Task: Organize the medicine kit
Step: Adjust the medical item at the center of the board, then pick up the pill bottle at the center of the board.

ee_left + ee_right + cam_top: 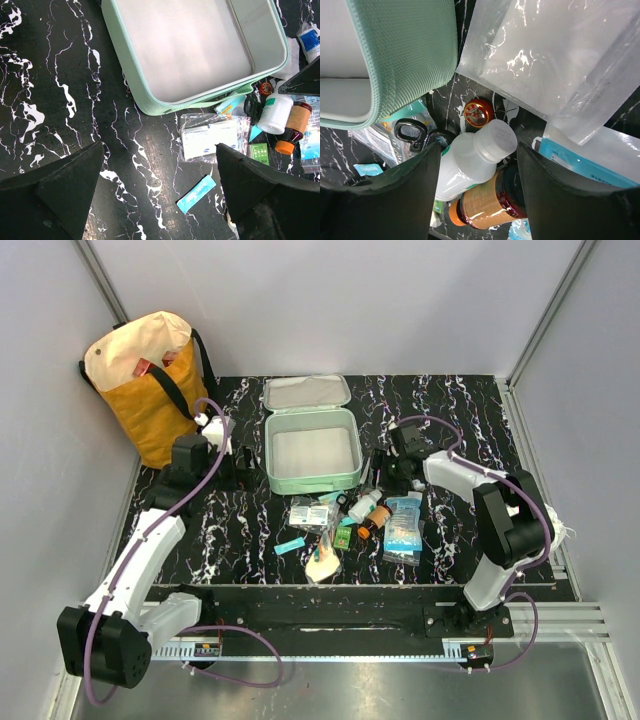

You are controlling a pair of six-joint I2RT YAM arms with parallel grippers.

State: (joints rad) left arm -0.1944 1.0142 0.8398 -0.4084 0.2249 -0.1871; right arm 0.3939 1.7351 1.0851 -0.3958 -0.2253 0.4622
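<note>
**Desk:** Where's the kit?

**Me:** Kit (270, 455) sits mid-tabletop (460, 405), toward the back. It's open. Lid (305, 392) is folded back behind it, pale lining facing up.

**Desk:** What's around it?

**Me:** There's a loose heap just in front of its near wall.
- A clear pouch (210, 140) of white packets lies closest, almost against the wall.
- A blue sachet (196, 194) lies nearer me, a little apart from the rest.
- The white bottle (470, 165) lies on its side. The brown bottle (485, 202), orange cap, is touching it alongside.
- A small green box (259, 152) is just beside the two bottles.
- A small red tin (478, 112) sits just past the white bottle's cap, near the kit's corner.
- A big clear bag (555, 55) lies to the right of that. I can't read what's in it.

**Desk:** Claws?

**Me:** My right claw (479, 150) is low over the heap. Its jaws are partly apart, one on either side of the white bottle. I can't tell whether the pads touch it. The bottle rests on the tabletop.

My left claw (157, 150) hangs spread wide over bare tabletop, just off the kit's near left corner, with nothing between its jaws.

**Desk:** Anything further out?

**Me:** A yellow tote (150, 380) stands in the far left corner, well apart from the kit.
</note>
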